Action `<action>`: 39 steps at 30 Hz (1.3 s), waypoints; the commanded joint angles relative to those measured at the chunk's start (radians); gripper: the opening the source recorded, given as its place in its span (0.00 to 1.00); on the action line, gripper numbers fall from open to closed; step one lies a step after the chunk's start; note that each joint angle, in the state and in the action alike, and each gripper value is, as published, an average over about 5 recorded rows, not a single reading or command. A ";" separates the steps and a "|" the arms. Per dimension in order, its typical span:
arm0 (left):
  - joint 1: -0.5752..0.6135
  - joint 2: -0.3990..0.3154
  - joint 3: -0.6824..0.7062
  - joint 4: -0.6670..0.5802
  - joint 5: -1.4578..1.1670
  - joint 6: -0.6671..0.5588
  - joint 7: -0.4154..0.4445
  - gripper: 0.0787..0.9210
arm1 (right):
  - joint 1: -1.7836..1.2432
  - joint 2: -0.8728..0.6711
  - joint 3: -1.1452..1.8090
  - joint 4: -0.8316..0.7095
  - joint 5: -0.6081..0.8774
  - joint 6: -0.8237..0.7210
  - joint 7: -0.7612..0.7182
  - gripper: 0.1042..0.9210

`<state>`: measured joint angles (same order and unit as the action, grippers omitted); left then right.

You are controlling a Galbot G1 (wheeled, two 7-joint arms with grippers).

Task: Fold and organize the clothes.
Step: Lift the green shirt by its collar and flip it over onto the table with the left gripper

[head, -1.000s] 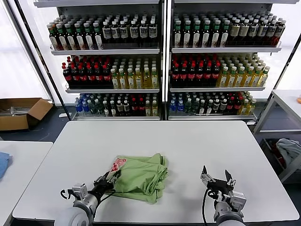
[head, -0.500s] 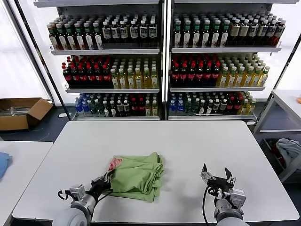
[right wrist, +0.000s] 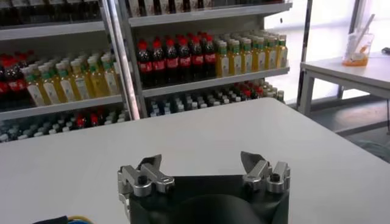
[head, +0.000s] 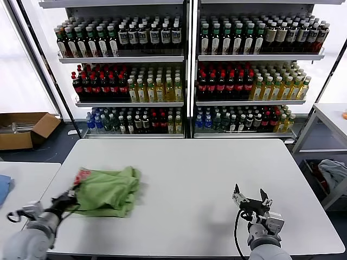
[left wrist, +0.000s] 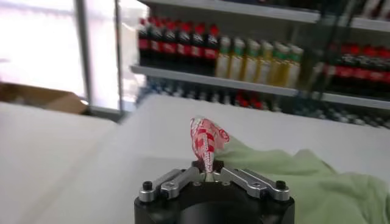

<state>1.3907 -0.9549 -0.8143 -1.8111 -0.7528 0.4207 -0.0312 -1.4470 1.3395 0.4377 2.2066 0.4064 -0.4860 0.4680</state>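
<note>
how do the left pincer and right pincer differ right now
The left pincer is shut on the green shirt, pinching its red-and-white printed edge; the right pincer is open and holds nothing. The left sits at the table's left edge, the right near its front right. Both are low over the table.

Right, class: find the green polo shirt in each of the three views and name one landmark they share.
Head view: polo shirt bunched on the table's left side, by the left end effector.
Left wrist view: its printed edge pinched in that end effector.
Right wrist view: not in it.
Shared landmark: the bottle shelves.
</note>
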 commanded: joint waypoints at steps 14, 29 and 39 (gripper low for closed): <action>-0.047 0.163 -0.078 0.069 0.050 -0.027 0.067 0.04 | -0.018 0.012 0.004 -0.016 -0.003 0.004 0.003 0.88; -0.093 -0.183 0.569 -0.446 0.274 0.144 -0.039 0.04 | -0.069 0.059 0.022 -0.007 -0.071 0.008 0.001 0.88; -0.163 -0.273 0.695 -0.186 0.399 0.118 -0.009 0.04 | -0.111 0.064 0.041 0.038 -0.085 0.008 -0.008 0.88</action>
<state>1.2785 -1.0911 -0.3783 -2.0457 -0.5006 0.5102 -0.0357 -1.5271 1.3922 0.4701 2.2158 0.3388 -0.4791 0.4616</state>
